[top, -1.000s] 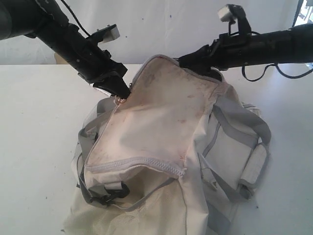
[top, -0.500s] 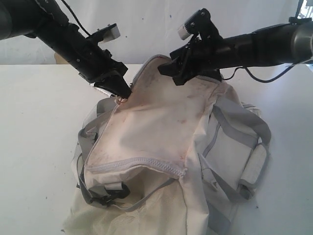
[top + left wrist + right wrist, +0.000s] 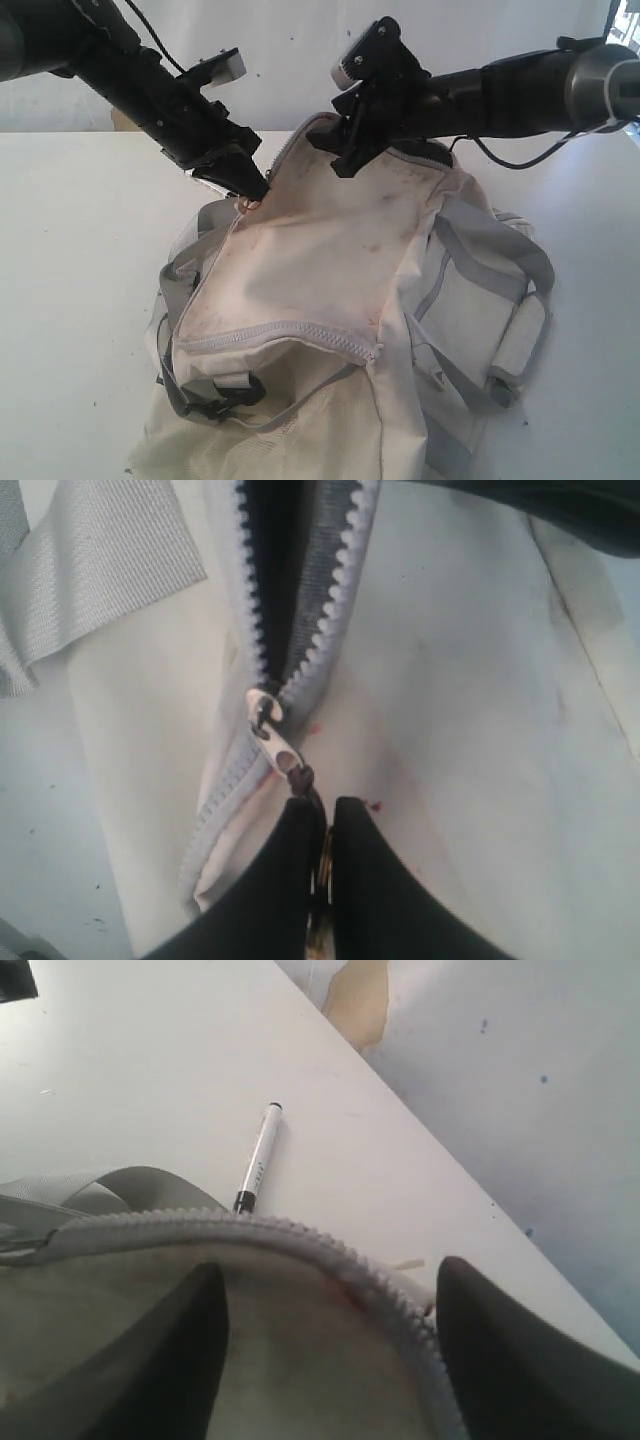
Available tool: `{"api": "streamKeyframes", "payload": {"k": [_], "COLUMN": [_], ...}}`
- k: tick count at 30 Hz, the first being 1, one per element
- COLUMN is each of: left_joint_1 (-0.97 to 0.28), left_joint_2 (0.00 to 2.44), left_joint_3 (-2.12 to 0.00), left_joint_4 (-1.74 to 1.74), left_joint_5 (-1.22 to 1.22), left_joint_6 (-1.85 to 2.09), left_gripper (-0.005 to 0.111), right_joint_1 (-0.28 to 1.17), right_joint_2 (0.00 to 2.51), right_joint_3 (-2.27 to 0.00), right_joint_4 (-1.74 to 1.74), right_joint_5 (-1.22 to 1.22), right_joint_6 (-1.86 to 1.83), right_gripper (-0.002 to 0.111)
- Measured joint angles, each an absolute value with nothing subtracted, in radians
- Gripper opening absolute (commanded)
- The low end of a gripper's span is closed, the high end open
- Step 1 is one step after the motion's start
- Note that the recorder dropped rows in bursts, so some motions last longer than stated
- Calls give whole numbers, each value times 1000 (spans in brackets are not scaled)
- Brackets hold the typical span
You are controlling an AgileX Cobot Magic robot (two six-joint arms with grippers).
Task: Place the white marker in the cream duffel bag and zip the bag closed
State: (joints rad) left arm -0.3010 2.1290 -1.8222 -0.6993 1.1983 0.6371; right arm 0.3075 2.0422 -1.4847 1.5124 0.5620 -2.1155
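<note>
The cream duffel bag (image 3: 330,260) lies on the white table with its stained top flap raised at the back. My left gripper (image 3: 252,190) is shut on the zipper pull (image 3: 295,775); the slider (image 3: 263,708) sits partway along the grey teeth, with dark lining showing beyond it. My right gripper (image 3: 335,150) is open above the flap's raised zipper edge (image 3: 330,1255), its fingers (image 3: 190,1350) either side of the fabric. The white marker (image 3: 258,1157), black cap at one end, lies on the table behind the bag, seen clearly only in the right wrist view.
Grey straps (image 3: 500,250) and a padded handle (image 3: 520,345) trail off the bag's right side. A black buckle (image 3: 215,405) sits at the front left. A white wall (image 3: 300,40) stands behind the table.
My right arm has swung leftward across the back of the bag, its gripper now over the flap's top edge. The left gripper has stayed on the zipper pull.
</note>
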Motion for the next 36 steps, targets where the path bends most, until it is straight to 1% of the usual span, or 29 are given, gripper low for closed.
{"api": "streamKeyframes", "payload": {"k": [3, 6, 11, 15, 20, 29, 36], "left_joint_1": [-301, -301, -301, -301, -301, -301, -301], "left_joint_2": [2129, 2129, 2129, 2129, 2129, 2127, 2076], "left_joint_3": [-1822, -1822, -1822, -1822, -1822, -1811, -1666], "left_joint_4": [-696, -691, -691, -689, -687, -638, -638], "left_joint_5": [1198, 1201, 1202, 1202, 1205, 1200, 1196], "left_joint_6": [637, 639, 639, 639, 639, 554, 541], "left_gripper": [0, 0, 0, 0, 0, 0, 0], "right_joint_1": [313, 319, 319, 319, 322, 329, 329], "right_joint_2": [2042, 2042, 2042, 2042, 2042, 2042, 2042], "right_joint_3": [-1484, -1484, -1484, -1484, -1484, -1484, -1484], "right_joint_4": [1514, 1514, 1483, 1470, 1458, 1454, 1452], "right_joint_5": [564, 564, 566, 552, 491, 363, 329], "right_joint_6": [-2116, -2118, -2118, -2118, -2095, -1948, -1912], "right_gripper": [57, 52, 28, 0, 0, 0, 0]}}
